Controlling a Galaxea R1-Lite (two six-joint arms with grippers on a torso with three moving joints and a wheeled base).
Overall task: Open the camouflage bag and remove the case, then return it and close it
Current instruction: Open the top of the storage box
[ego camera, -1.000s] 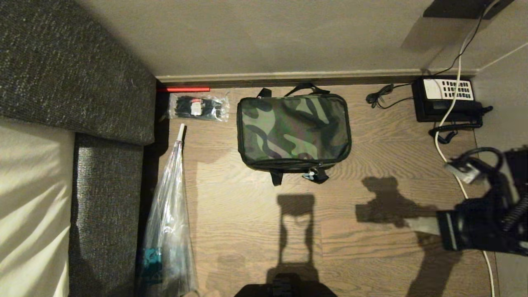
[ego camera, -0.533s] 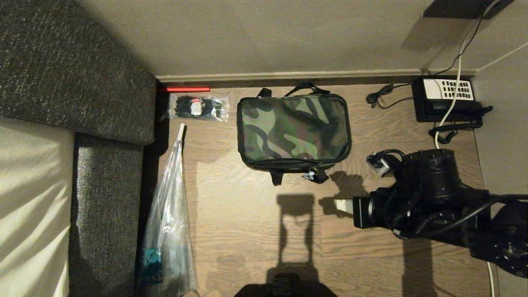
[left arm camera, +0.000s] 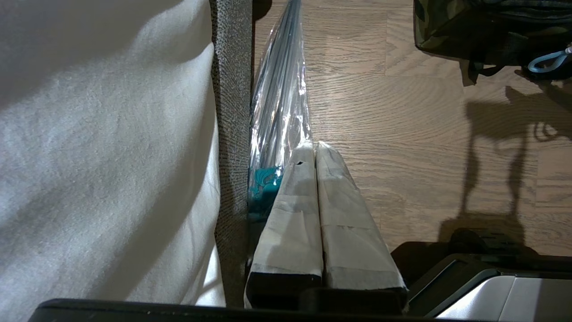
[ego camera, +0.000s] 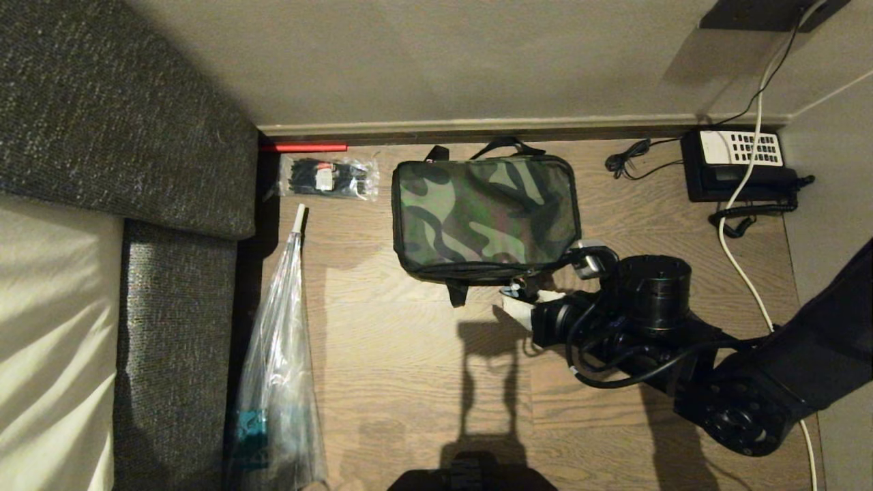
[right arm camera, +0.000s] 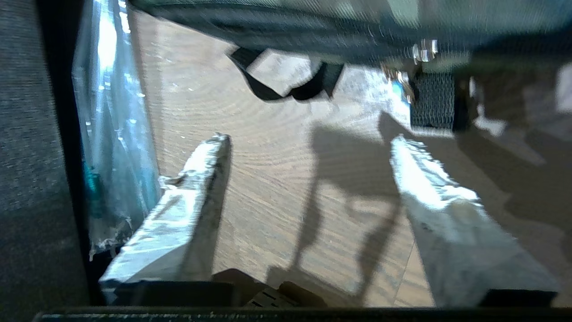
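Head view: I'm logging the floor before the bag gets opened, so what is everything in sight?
Boxy camouflage bag: one, green-brown-black, zipped shut, mid-floor.
Clear packet of black ties: one, left of the bag.
Long clear plastic bag: one, beside the sofa.
Red rod: one, along the skirting.
Black telephone, white keypad: one, far right corner.
White cable: one, past the telephone.
Grey fabric sofa: one, left.
Right tool: open, at the bag's near edge.
Left tool: shut, parked by the sofa.
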